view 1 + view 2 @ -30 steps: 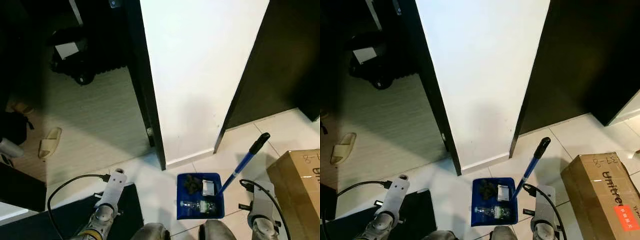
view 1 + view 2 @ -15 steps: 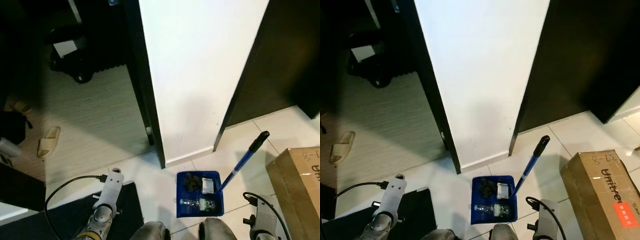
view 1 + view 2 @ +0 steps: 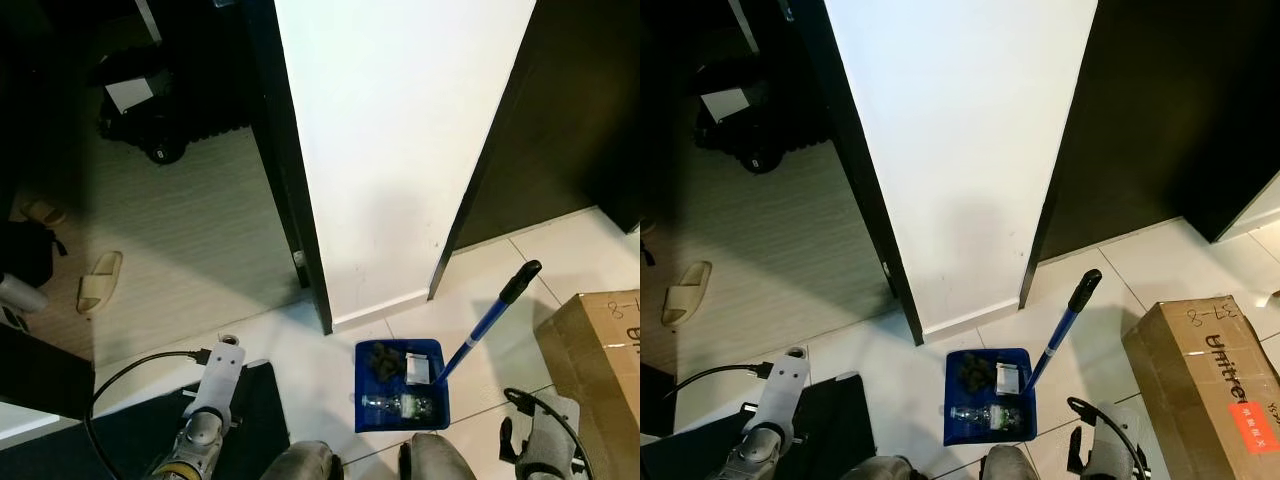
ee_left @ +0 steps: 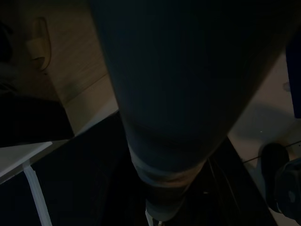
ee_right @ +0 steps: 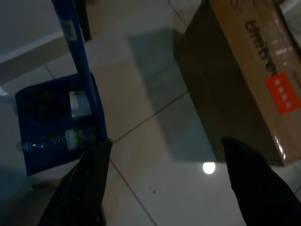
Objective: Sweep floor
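Here the right gripper [image 5: 164, 179] hangs spread wide, empty, beside the blue dustpan [image 5: 33, 101].

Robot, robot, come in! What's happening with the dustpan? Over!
Right gripper open, beside dustpan. Trash inside, handle untouched. Cardboard box close on right.

My left wrist view dark, blocked by something long up close. Cardboard box [image 3: 1210, 380] cut off at edge. Dark clump [image 3: 383, 362] in dustpan [image 3: 440, 405] unidentifiable.
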